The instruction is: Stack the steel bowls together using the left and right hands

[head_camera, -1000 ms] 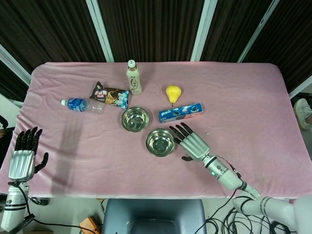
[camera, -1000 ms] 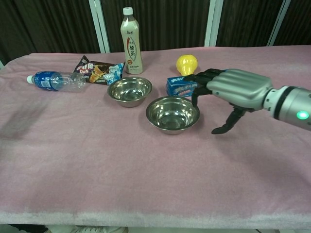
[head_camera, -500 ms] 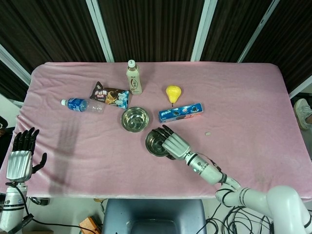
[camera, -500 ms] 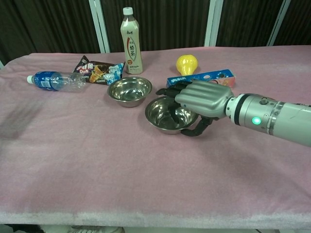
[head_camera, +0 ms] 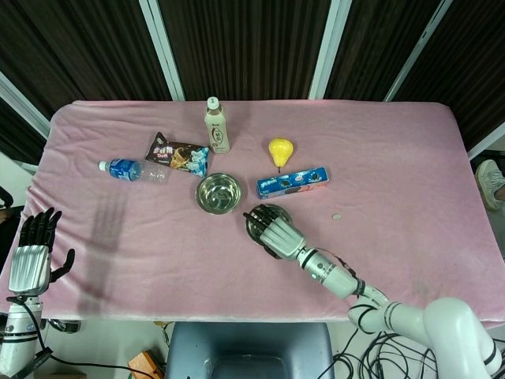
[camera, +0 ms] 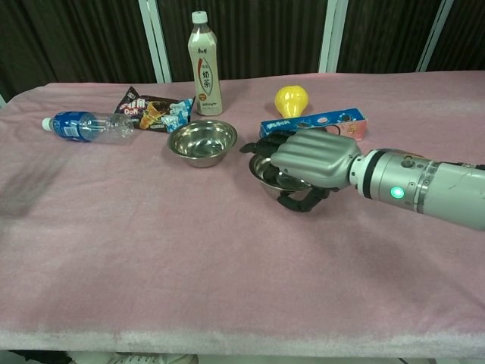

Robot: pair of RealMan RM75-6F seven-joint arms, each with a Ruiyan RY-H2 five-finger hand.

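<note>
Two steel bowls are on the pink table. One bowl stands upright at the centre. The other bowl is just to its right, tipped up off the cloth and largely covered by my right hand. That hand grips it with fingers over the rim and thumb underneath. My left hand hangs at the table's left front edge, far from both bowls, fingers apart and holding nothing. It does not show in the chest view.
Behind the bowls stand a milk tea bottle, a snack packet, a lying water bottle, a yellow pear and a blue biscuit box. A small white bit lies to the right.
My right hand moved left from beside the near bowl, closed on it and tipped it up off the cloth. My left hand stayed still.
</note>
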